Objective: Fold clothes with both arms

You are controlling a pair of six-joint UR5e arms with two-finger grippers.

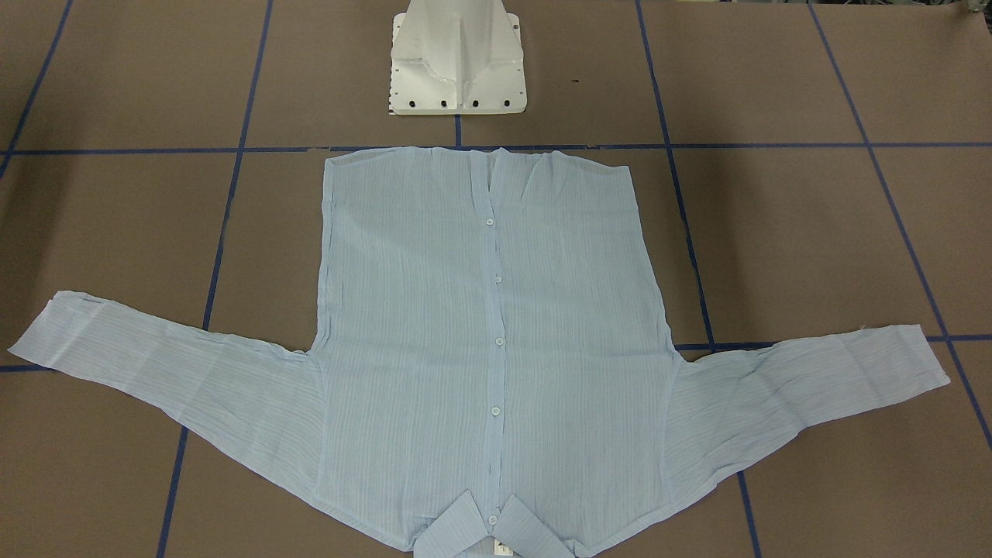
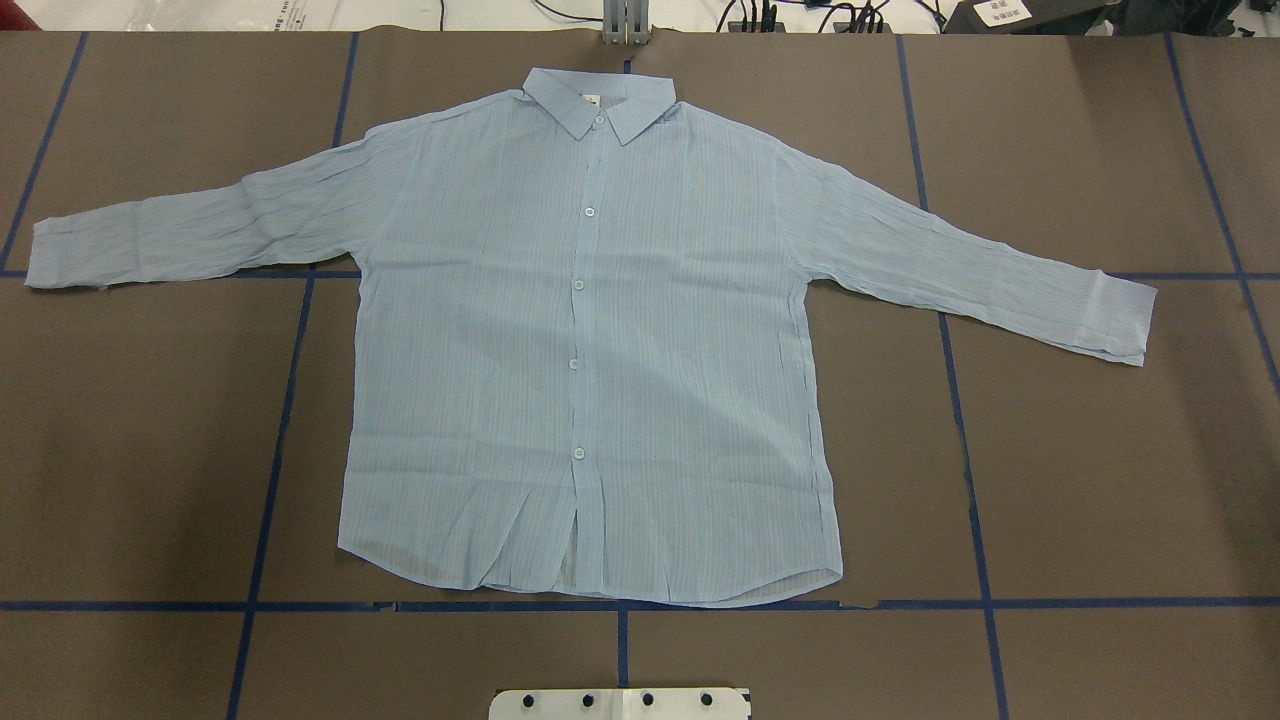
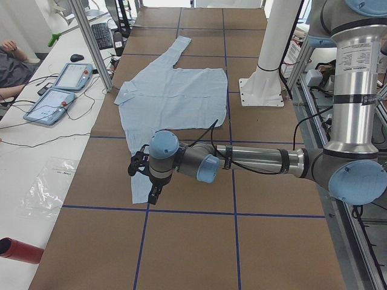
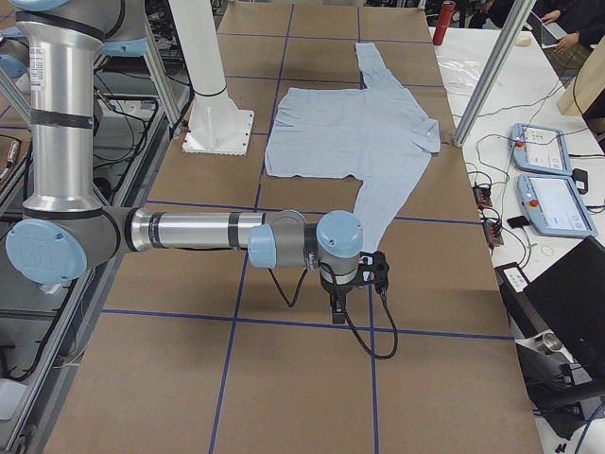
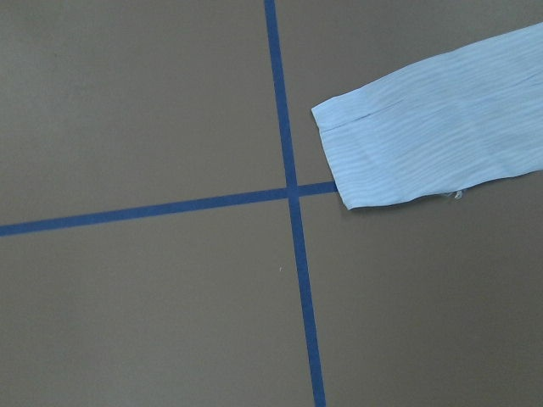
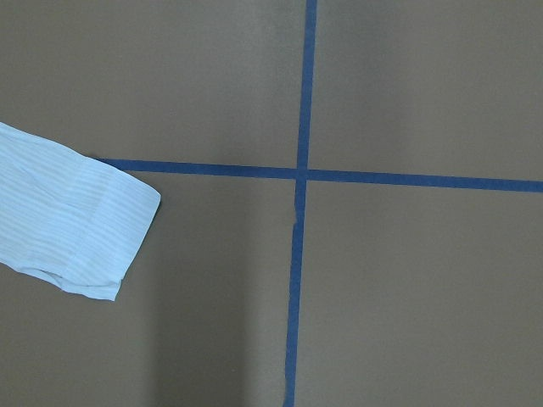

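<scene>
From across the counter [image 1: 814, 232], the shirt [image 1: 496, 325] lies flat and buttoned, front up. Its hem [image 1: 480, 155] is just short of my white pedestal [image 1: 457, 70], and its collar [image 1: 496, 535] is at the far edge. Both sleeves are spread out to the sides over the blue tape lines [image 1: 674, 232].

From overhead, the shirt fills the middle of the counter. The cuff on my left [image 2: 60, 250] and the cuff on my right [image 2: 1120, 320] lie well apart, each near a tape line.

From the left end, my left arm [image 3: 260, 160] reaches out low over the counter. My left hand [image 3: 154, 193] points down above the end of the near sleeve. I cannot tell whether its fingers are apart or together.

From the right end, my right arm [image 4: 189, 230] stretches out the same way. My right hand [image 4: 338, 307] points down just past the end of the other sleeve, and here too I cannot tell its state.

My left wrist camera shows a cuff lying flat, its corner just short of a tape crossing. My right wrist camera shows the other cuff flat beside a tape line, apart from the crossing.
</scene>
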